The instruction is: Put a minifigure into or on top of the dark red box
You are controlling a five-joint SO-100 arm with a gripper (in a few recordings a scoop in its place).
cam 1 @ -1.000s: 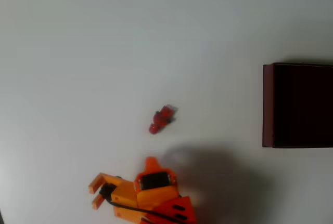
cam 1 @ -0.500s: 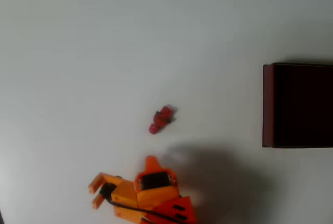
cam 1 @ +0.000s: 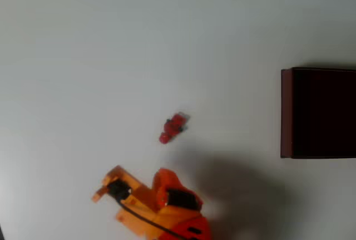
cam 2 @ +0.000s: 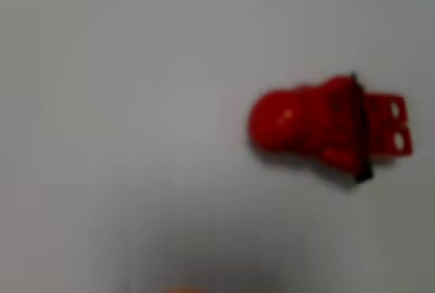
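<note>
Surface (cam 1: pixel 111 56) looks pale grey; we see the dark red box (cam 1: pixel 286 112) at three o'clock, interior dark, minifigure (cam 1: pixel 173 127) lying central, hand (cam 1: pixel 103 190) at seven o'clock, grip state unclear.

In the overhead view the orange gripper (cam 1: pixel 99 191) has swung from pointing toward nine o'clock to pointing toward about ten o'clock, its two fingers, earlier shut, now in an unclear grip state, while the arm's body has shifted slightly toward three o'clock.
</note>
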